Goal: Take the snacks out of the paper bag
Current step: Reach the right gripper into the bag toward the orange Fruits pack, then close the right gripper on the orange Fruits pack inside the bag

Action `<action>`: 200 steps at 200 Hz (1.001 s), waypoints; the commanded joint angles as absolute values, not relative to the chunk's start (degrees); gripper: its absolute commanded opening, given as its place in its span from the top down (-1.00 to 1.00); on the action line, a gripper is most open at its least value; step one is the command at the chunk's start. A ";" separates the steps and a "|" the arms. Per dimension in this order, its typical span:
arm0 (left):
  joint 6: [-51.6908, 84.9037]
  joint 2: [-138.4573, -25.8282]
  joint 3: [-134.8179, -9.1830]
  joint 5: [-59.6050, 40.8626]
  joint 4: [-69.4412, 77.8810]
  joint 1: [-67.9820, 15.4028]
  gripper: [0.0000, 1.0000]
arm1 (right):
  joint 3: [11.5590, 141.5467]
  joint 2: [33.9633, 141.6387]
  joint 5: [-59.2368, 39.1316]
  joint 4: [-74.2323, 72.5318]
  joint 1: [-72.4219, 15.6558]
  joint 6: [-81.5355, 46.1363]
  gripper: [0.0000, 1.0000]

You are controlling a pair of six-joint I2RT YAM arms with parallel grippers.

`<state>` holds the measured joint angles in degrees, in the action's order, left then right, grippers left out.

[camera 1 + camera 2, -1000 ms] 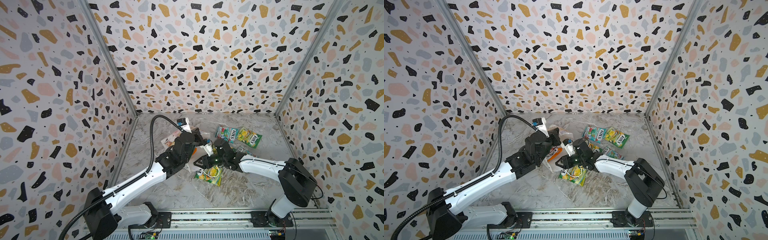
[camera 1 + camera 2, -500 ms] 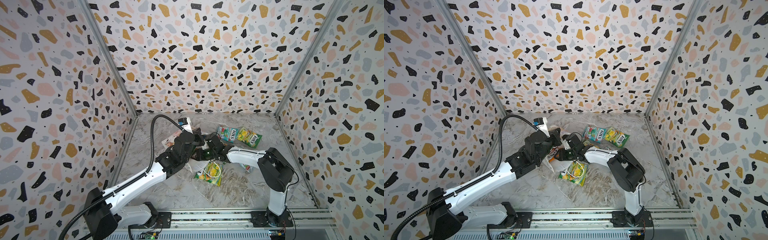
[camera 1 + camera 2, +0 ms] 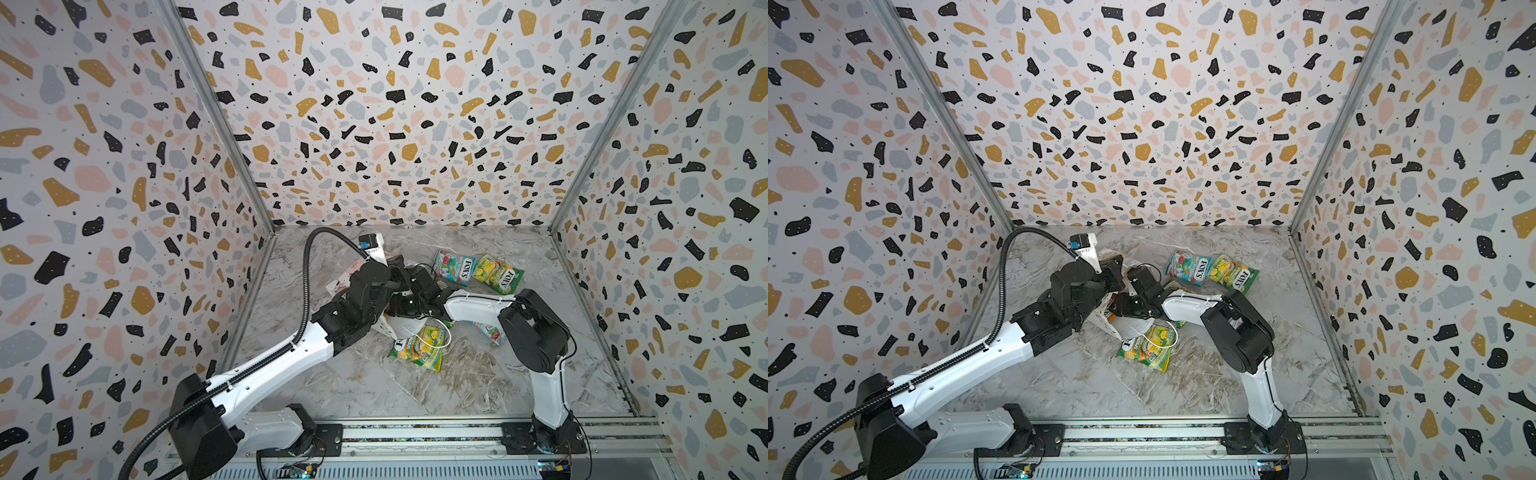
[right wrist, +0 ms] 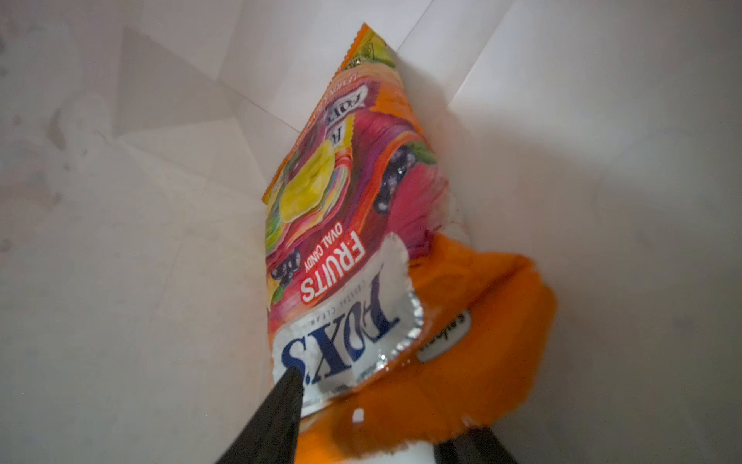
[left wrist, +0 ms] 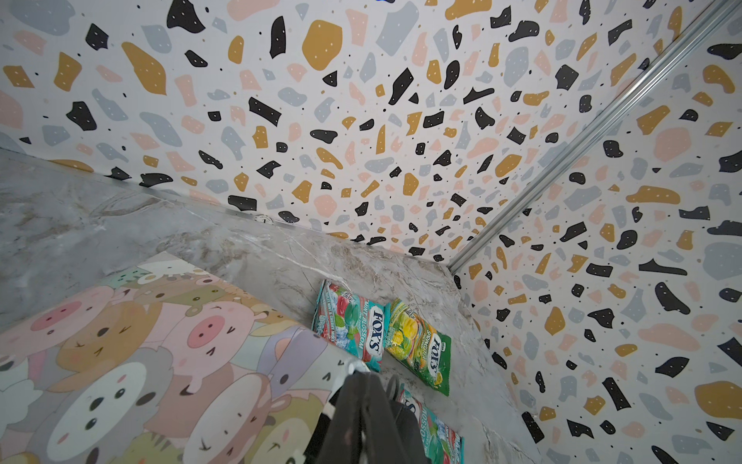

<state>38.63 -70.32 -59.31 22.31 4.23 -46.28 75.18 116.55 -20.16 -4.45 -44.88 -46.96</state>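
Spread apart, the right gripper [image 4: 383,401] sat deep inside the paper bag [image 4: 120,241], with the crumpled end of the orange packet [image 4: 341,241] between its fingers. One fingertip lay against the silver FOX'S label. The other stood against the wrapper at the edge of that view. Only the right wrist camera saw all of this. From above, in both top views, the arm's black wrist filled the bag's mouth and hid the fingers, though a bit of the orange packet still showed. Just a white flap of the bag [image 3: 405,328] [image 3: 1129,328] showed below the two arms.

The left gripper [image 5: 359,379] was pressed together on the bag's rim, its tips hard to make out against the paper and covered from above by its own wrist. Its camera alone showed the bag's outside [image 5: 140,361], printed with cartoon pigs.

Out on the marble table [image 3: 457,395], a teal-red packet [image 3: 455,266] [image 3: 1188,268] [image 5: 353,325] and a green-yellow packet [image 3: 498,276] [image 3: 1233,276] [image 5: 419,349] lay touching near the back wall. A second green-yellow packet [image 3: 419,345] [image 3: 1148,347] lay just in front of the bag, seen only from above. A second teal-red packet [image 3: 490,332] [image 5: 437,434] was half hidden under the right forearm and cut off in the left wrist view.
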 commanded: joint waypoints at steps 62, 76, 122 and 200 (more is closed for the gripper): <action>37.97 -69.22 -61.75 21.89 6.61 -46.23 1.00 | 74.31 117.99 -17.58 -13.07 -44.51 -55.45 0.11; 37.75 -68.93 -61.72 22.45 6.13 -46.19 1.00 | 74.23 117.99 -17.86 -13.96 -44.53 -55.64 0.29; 37.44 -68.05 -60.73 25.77 4.52 -46.14 1.00 | 71.83 116.06 -18.66 -16.14 -44.56 -54.63 1.00; 36.82 -68.20 -59.80 32.58 1.36 -46.13 1.00 | 64.72 108.18 -21.63 -20.27 -45.50 -51.45 1.00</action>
